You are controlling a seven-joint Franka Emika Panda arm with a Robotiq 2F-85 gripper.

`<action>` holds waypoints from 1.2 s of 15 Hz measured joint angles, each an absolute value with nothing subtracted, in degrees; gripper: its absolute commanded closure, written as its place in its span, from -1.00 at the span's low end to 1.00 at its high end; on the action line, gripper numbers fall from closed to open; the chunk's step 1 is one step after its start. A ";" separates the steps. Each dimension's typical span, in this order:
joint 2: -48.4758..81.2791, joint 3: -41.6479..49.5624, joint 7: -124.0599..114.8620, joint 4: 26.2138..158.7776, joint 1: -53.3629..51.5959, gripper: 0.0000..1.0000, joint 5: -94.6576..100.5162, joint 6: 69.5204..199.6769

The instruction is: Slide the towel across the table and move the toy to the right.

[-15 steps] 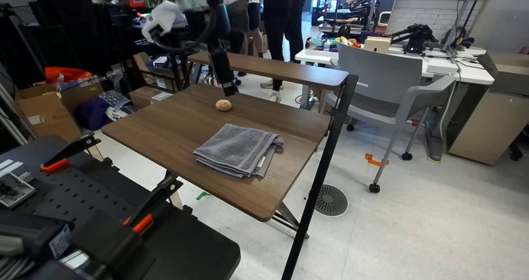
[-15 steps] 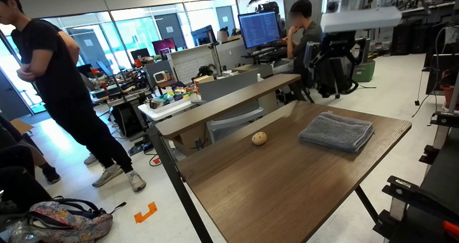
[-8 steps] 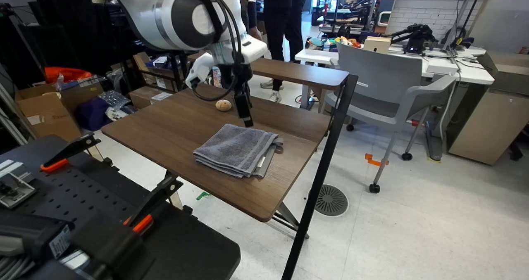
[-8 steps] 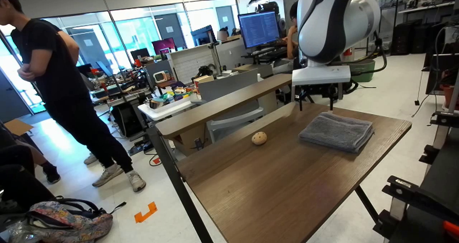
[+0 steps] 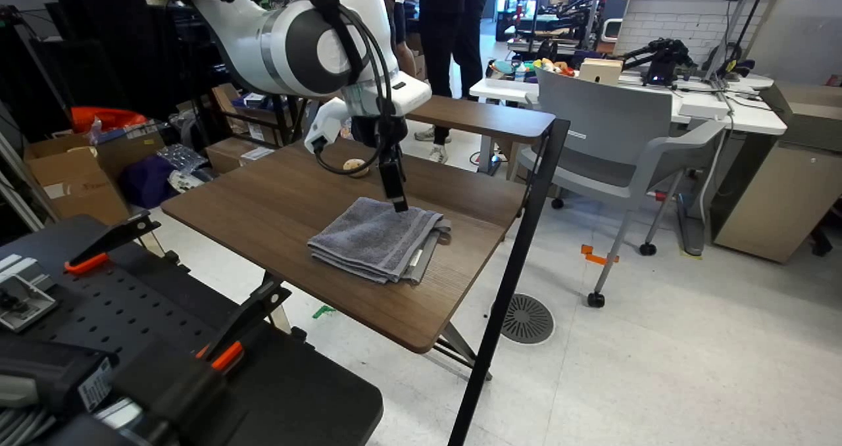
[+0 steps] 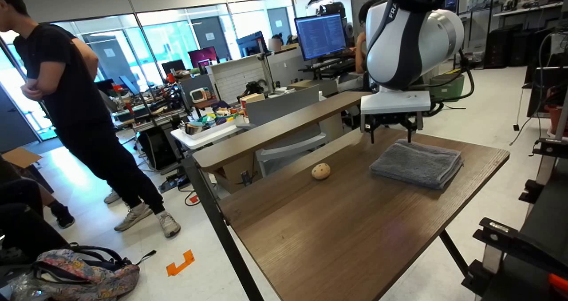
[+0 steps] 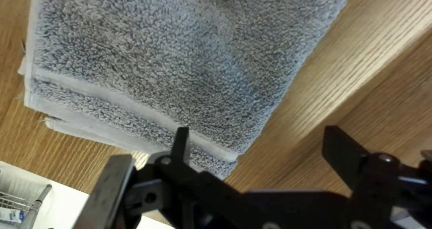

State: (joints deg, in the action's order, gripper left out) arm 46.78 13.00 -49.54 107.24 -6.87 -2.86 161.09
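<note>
The towel, a grey folded cloth, lies on the brown table. It also shows in an exterior view and fills the upper left of the wrist view. The toy, a small tan dotted ball, rests on the table apart from the towel; a cable partly covers it in an exterior view. It is out of the wrist view. My gripper is open and empty at the towel's edge. In the wrist view, one finger is over a towel corner, the other over bare wood; contact cannot be told.
A raised shelf runs along one long side of the table. A grey chair stands beyond it. A black bench with clamps stands by the opposite side. A person in black stands near the table.
My gripper has come down from above the table to the towel's edge, quickly at first, then a little more in the last half second. The towel and toy have not moved.
</note>
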 measured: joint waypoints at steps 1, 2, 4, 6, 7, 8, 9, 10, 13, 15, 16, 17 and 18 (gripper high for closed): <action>46.70 13.50 -49.16 107.75 -7.00 -1.00 -2.71 161.11; 46.56 14.20 -48.73 108.46 -7.25 -1.00 -2.51 161.11; 46.58 15.97 -48.62 109.74 -8.28 -1.00 -2.36 161.16; 47.06 18.08 -48.84 110.50 -10.06 -1.00 -2.29 161.15; 47.26 18.37 -48.83 110.81 -10.53 -1.00 -2.29 160.93; 47.40 18.08 -48.63 111.11 -10.64 -1.00 -2.30 160.79; 47.53 17.57 -48.52 111.44 -10.63 -1.00 -2.37 160.74; 47.69 17.01 -48.45 111.73 -10.64 -1.00 -2.39 160.55; 47.76 15.08 -47.33 112.98 -10.36 -1.00 -2.71 160.97; 47.75 13.68 -46.74 112.85 -9.61 -1.00 -3.67 161.13; 47.77 12.82 -46.40 112.55 -9.01 -1.00 -4.56 161.04; 47.88 12.13 -46.35 112.03 -8.46 -1.00 -5.37 160.84; 48.05 11.64 -46.35 111.45 -8.01 -1.00 -5.97 160.70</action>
State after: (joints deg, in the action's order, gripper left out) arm 48.05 11.64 -46.35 111.45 -8.01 -5.97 160.70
